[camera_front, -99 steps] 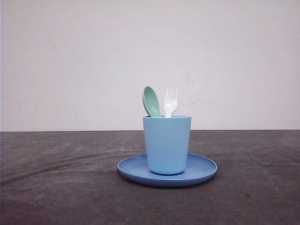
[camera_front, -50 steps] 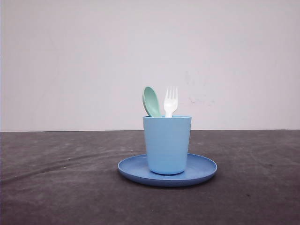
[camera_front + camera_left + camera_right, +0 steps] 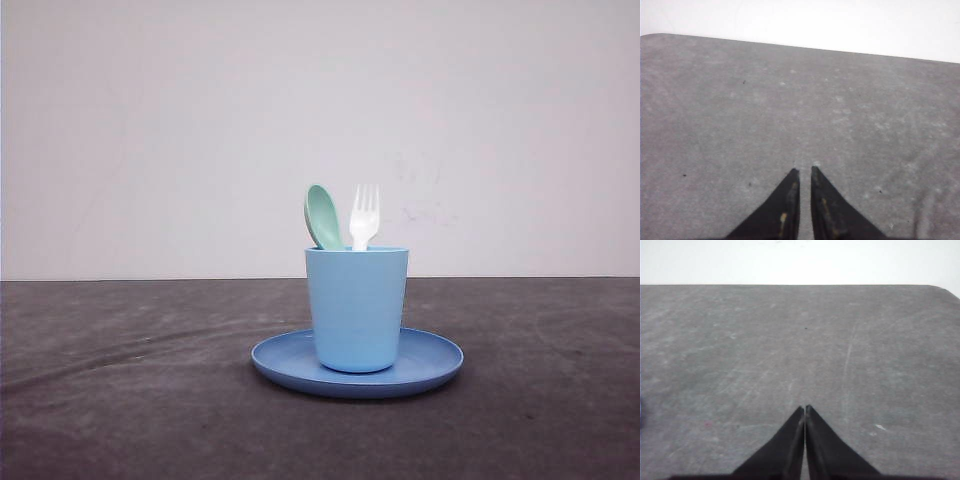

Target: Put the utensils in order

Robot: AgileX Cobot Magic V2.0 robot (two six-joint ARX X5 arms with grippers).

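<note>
Gray table point(image 3: 120, 400): fork point(image 3: 364, 215), spoon point(image 3: 323, 217) in cup point(image 3: 356, 310).

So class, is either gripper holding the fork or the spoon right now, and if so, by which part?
Neither. The left gripper and right gripper are shut on nothing; the fork and spoon stand in the cup.

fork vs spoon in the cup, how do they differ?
The fork is white, the spoon pale mint green. The fork shows tines pointing straight up; the spoon shows a rounded bowl, tilted to the left. The fork stands on the right, the spoon on the left. Both stand head-up in the blue cup, their handles hidden inside it.
</note>
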